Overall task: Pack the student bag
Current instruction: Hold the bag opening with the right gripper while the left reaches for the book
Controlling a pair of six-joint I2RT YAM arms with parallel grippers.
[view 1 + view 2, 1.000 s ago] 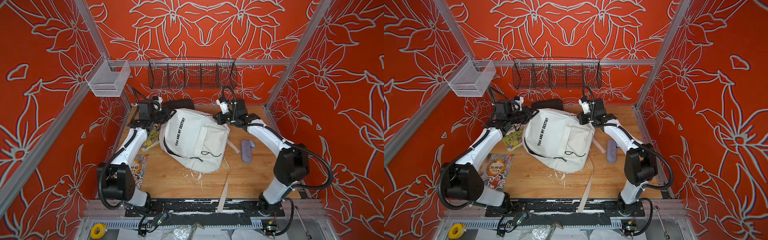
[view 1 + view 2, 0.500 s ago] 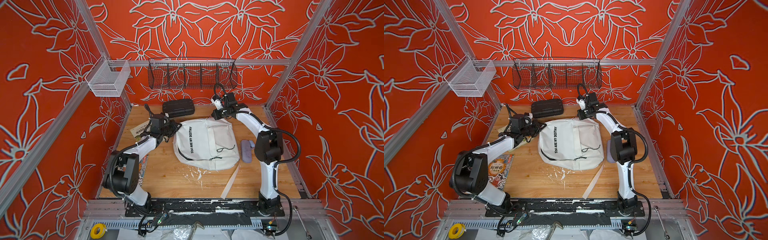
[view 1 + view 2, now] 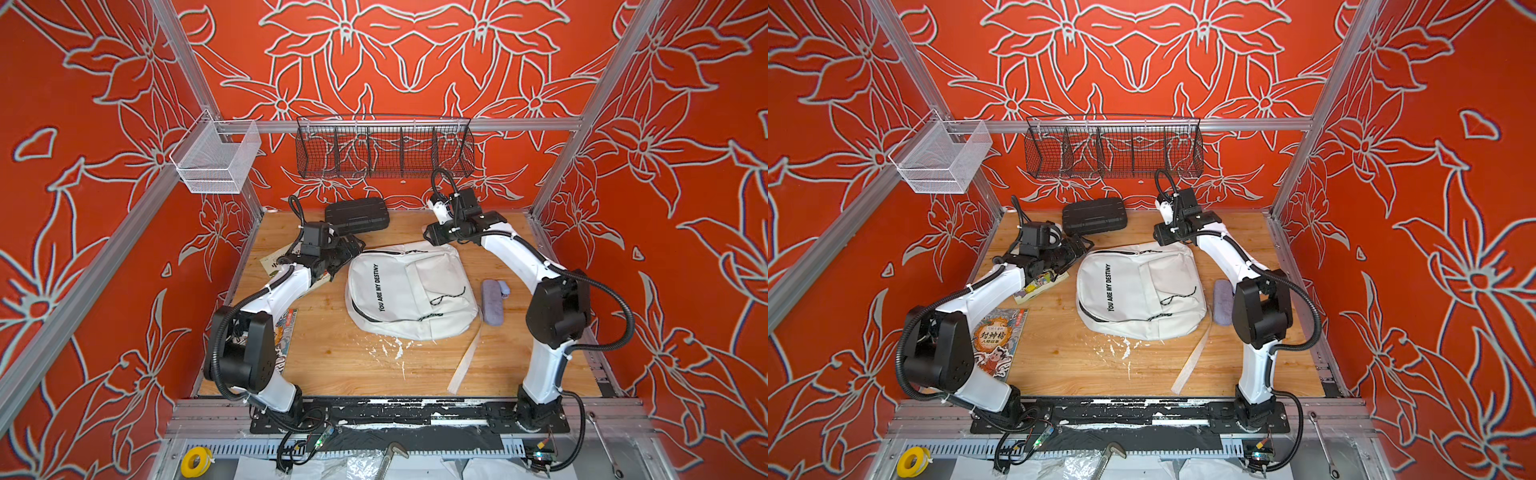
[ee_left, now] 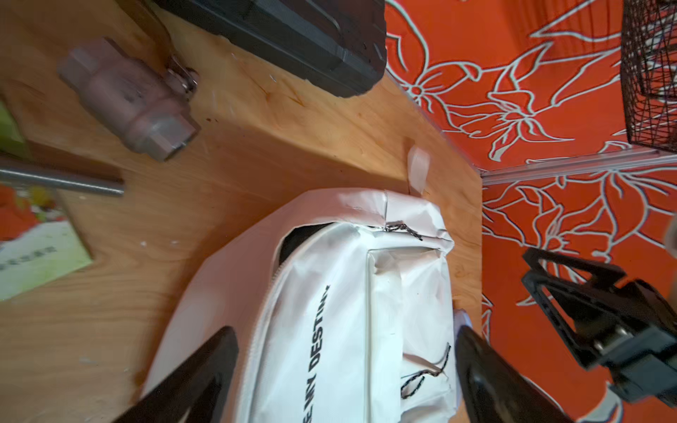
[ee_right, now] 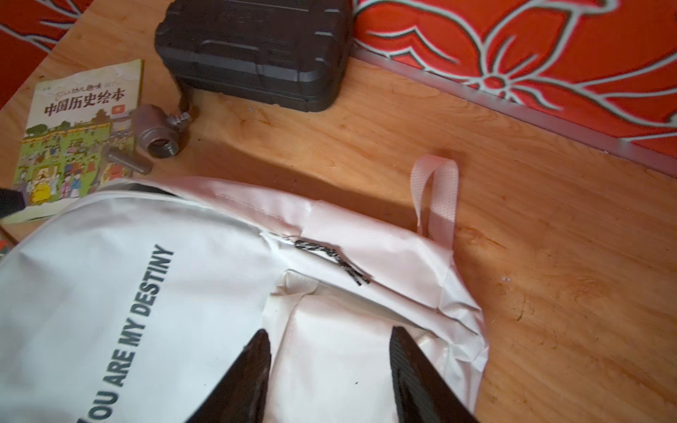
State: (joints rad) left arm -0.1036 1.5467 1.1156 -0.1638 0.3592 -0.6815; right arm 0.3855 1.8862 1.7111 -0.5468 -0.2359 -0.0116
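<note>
The student bag (image 3: 409, 291) (image 3: 1138, 291) lies flat, print side up, in the middle of the wooden table. Its main zip gapes a little near the top, showing dark lining (image 4: 293, 241). A black-and-white zip pull (image 5: 333, 262) rests on the top seam. My left gripper (image 3: 357, 245) (image 4: 344, 366) hovers at the bag's top left corner, jaws wide open and empty. At the top right corner my right gripper (image 3: 428, 235) (image 5: 329, 351) hangs just over the front pocket, open, with nothing between its fingers.
A black ribbed hard case (image 3: 357, 216) stands behind the bag. A green picture book (image 5: 77, 135) and a metal valve (image 5: 157, 135) lie under my left arm, another book (image 3: 998, 343) near its base. A purple pouch (image 3: 492, 301) lies right of the bag, and a strap (image 3: 465, 361) trails forward.
Both grippers held the bag's top raised and tilted, then set it down flat, further right. Both have now opened and let go.
</note>
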